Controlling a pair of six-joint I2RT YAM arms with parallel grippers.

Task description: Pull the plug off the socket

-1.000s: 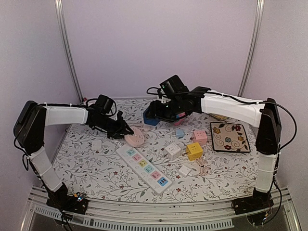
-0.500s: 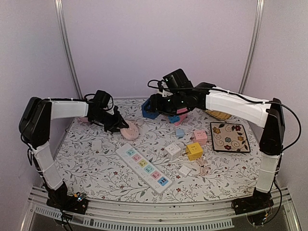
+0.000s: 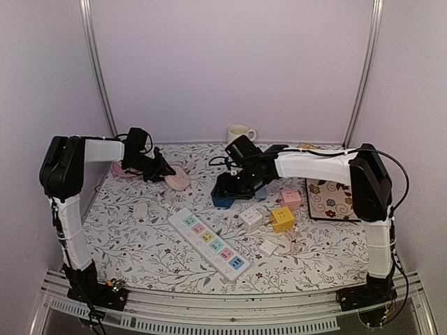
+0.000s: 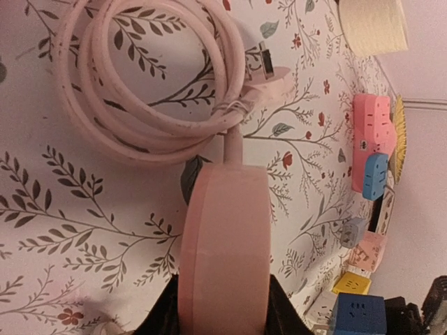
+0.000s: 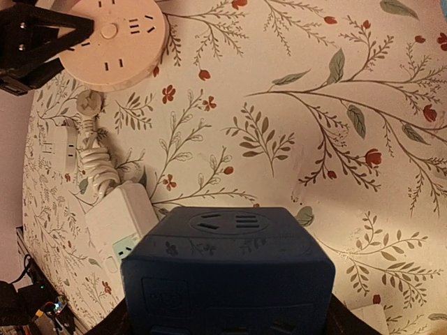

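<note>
Our left gripper (image 3: pixel 165 172) is pinched narrow on the rim of the pink socket (image 4: pixel 223 237), which stands on edge beyond the far left end of the strip (image 3: pixel 209 244). The socket's coiled cord (image 4: pixel 150 91) lies just beside it. Our right gripper (image 3: pixel 236 187), jaws at mid width, clamps the blue cube (image 5: pixel 227 269) beyond the strip's middle, well apart from the pink socket.

A cream mug (image 3: pixel 239 133) stood at the back of the flower-patterned table (image 3: pixel 140 251). A floral square mat (image 3: pixel 328 202) lay at the right, a white power strip (image 3: pixel 208 243) near the front.
</note>
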